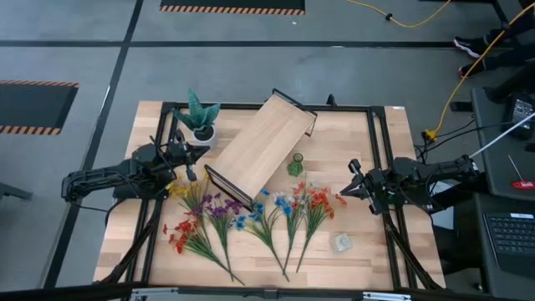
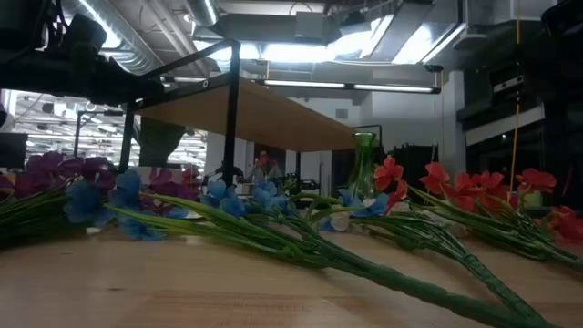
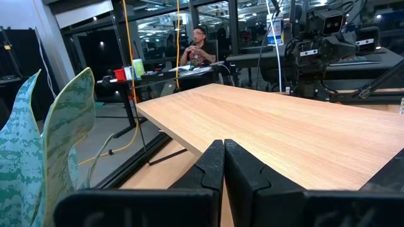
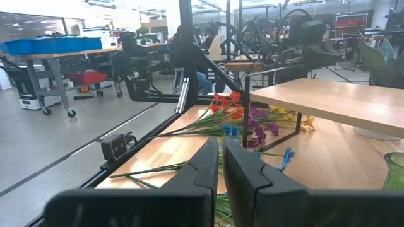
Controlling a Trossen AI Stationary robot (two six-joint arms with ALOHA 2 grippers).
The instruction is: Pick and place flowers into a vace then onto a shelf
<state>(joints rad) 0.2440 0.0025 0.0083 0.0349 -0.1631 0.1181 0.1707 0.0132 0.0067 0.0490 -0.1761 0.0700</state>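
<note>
The shelf (image 1: pixel 261 144), a light-wood board on black legs, stands slantwise on the table's middle. Beside its right side the small green vace (image 1: pixel 295 165) stands upright on its base. The flowers (image 1: pixel 251 217) lie flat on the table in front of the shelf, blossoms toward the shelf, stems toward the near edge. They also fill the low view, the flowers (image 2: pixel 301 228) lying before the vace (image 2: pixel 364 164). My left gripper (image 1: pixel 192 167) waits shut at the shelf's left end. My right gripper (image 1: pixel 345 191) waits shut to the right of the flowers. Neither holds anything.
A spiky green plant in a white pot (image 1: pixel 201 121) stands at the far left, close to my left gripper. A small round pale object (image 1: pixel 340 242) lies near the right front. A black frame (image 1: pixel 376 150) runs around the table. A person (image 3: pixel 197 47) sits in the room beyond.
</note>
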